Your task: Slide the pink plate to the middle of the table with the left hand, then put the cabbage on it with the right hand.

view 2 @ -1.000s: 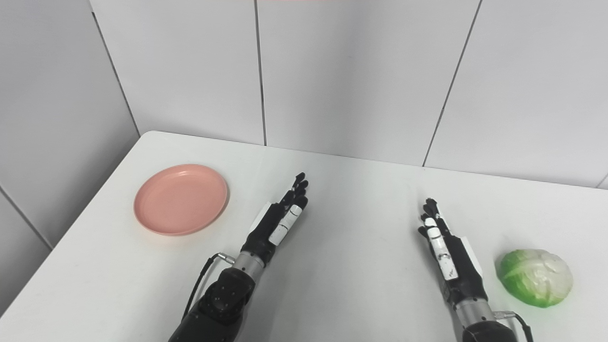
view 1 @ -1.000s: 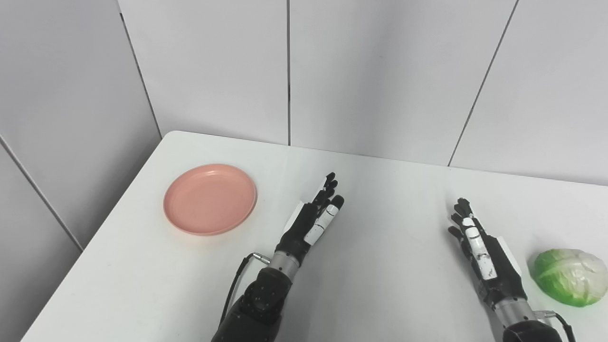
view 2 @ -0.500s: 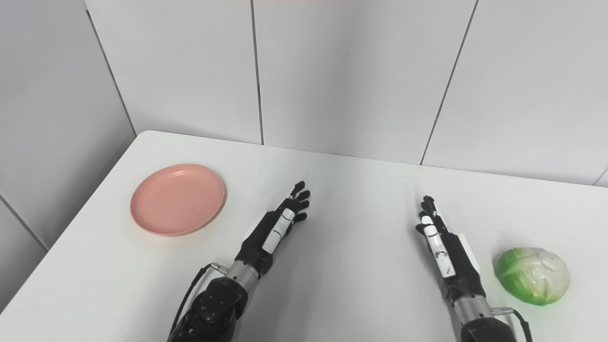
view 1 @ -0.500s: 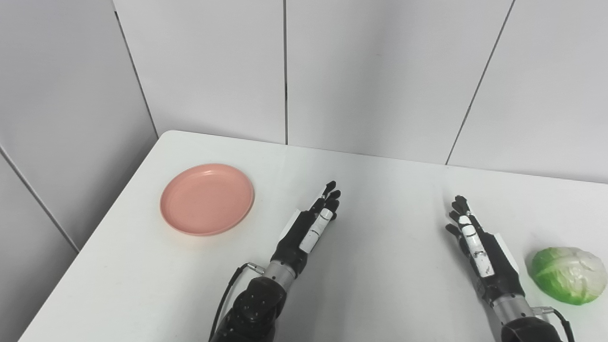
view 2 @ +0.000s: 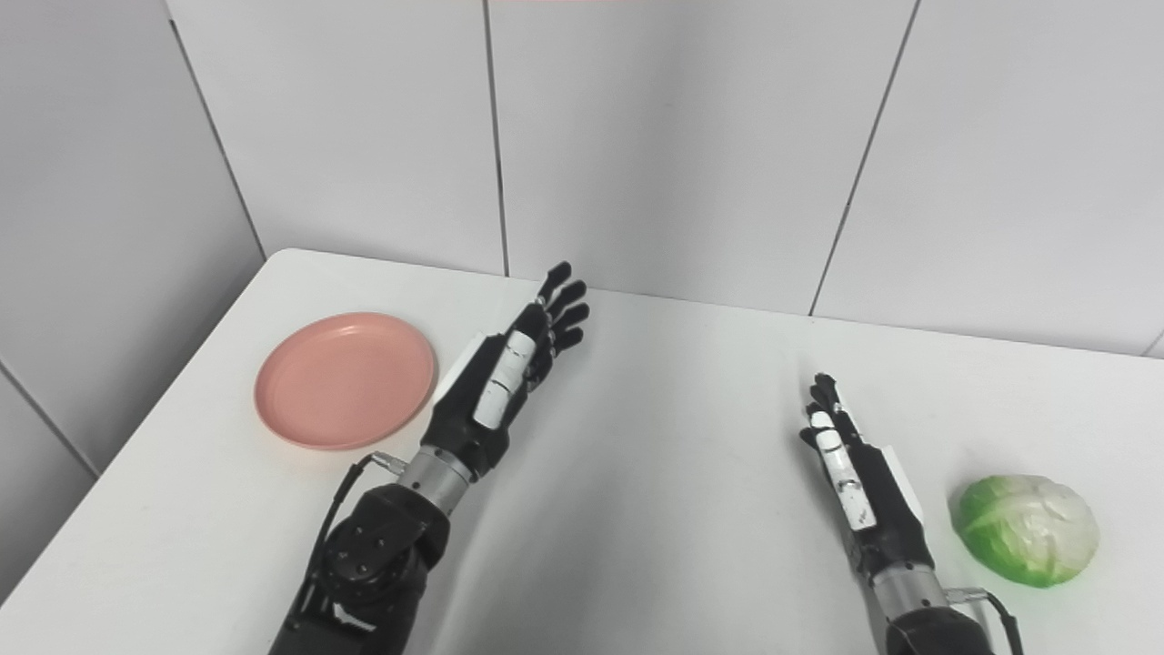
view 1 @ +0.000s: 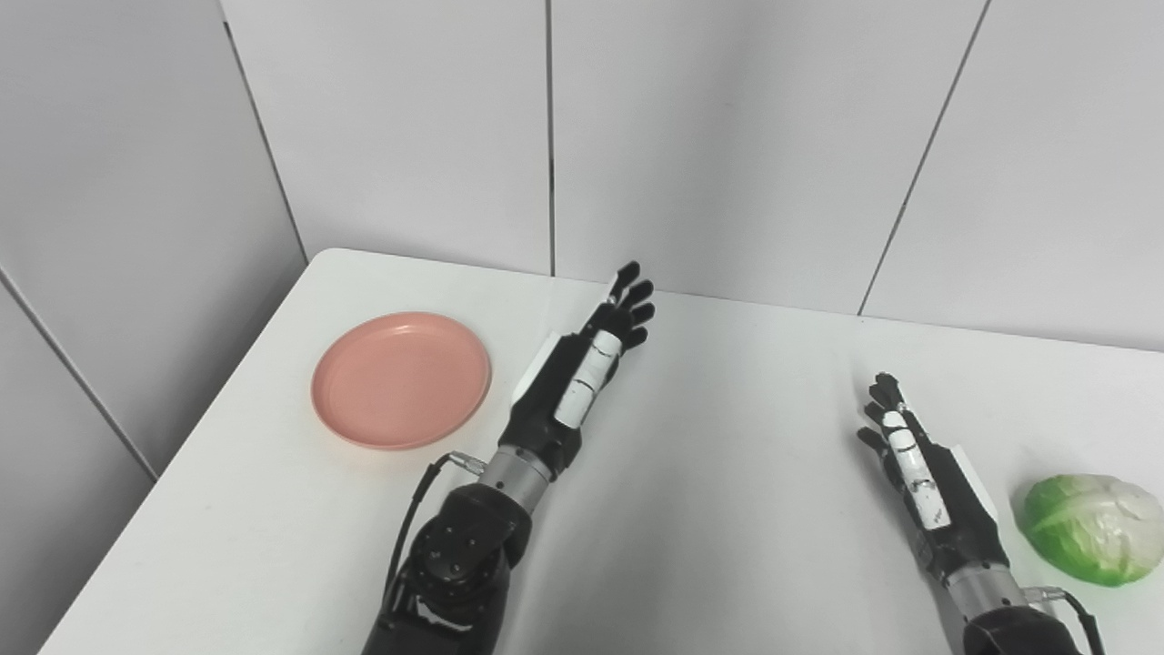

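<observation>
On the table's left side the pink plate lies empty, just beside the raised left hand, fingers spread, holding nothing. Right hand likewise empty, fingers extended, near the cabbage.

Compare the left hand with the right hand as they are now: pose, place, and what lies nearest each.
The left hand is raised and reaches farther toward the wall, fingers spread; the right hand sits low near the table's front, fingers straighter. The left hand is beside the pink plate, not touching it; the right hand is beside the cabbage, also apart. Both are open and hold nothing.
</observation>
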